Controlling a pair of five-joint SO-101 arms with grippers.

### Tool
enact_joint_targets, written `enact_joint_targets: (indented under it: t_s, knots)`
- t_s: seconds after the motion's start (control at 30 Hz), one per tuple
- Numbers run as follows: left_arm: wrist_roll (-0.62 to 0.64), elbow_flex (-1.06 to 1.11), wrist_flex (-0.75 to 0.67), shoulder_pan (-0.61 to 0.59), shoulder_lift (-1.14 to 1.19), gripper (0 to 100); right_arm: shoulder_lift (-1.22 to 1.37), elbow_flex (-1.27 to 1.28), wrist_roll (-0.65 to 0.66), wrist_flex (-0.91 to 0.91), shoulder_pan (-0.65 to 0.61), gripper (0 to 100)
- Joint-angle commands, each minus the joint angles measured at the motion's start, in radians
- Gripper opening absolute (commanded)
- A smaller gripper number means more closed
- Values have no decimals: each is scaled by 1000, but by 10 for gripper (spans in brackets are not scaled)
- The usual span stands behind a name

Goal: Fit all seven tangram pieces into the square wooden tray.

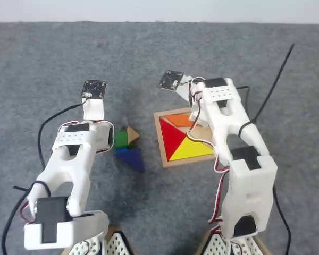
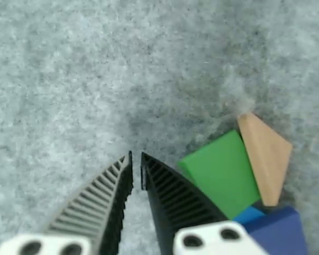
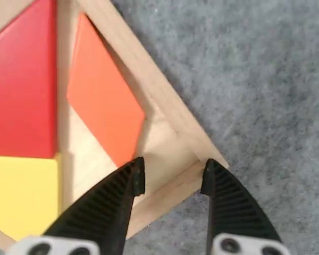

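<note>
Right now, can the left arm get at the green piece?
Probably yes. The left gripper hangs just beside the green piece, nothing between them. Its jaws are shut, and the tan piece and dark blue piece crowd the green one, so grip room looks tight.

Red triangle [image 1: 173, 139], yellow triangle [image 1: 194, 149], orange piece [image 1: 179, 120], green piece [image 1: 120, 138], blue triangle [image 1: 132, 158], grey table [image 1: 69, 53]

White arms [image 1: 74, 159], black ribbed jaws, black cables [image 1: 41, 134]

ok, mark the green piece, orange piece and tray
green piece [image 2: 220, 172], left wrist view, centre of its top face
orange piece [image 3: 103, 106], right wrist view, centre of its face
tray [image 3: 142, 69], right wrist view, wooden rim
</note>
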Motion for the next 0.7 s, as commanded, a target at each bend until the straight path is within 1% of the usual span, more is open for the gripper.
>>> enact_joint_targets:
  t_s: [0.0,0.2,0.4,0.67]
  knots:
    - [-12,-5,-21,9,-3,27,1,-29,-12,-47,-47,180]
    - [-12,-5,-21,8,-3,27,2,-29,-14,-71,-94,180]
    - [-12,-5,-21,8,-3,27,4,-29,-17,-73,-113,180]
    - [-12,-5,-21,8,-3,27,-62,-29,-118,-101,-130,180]
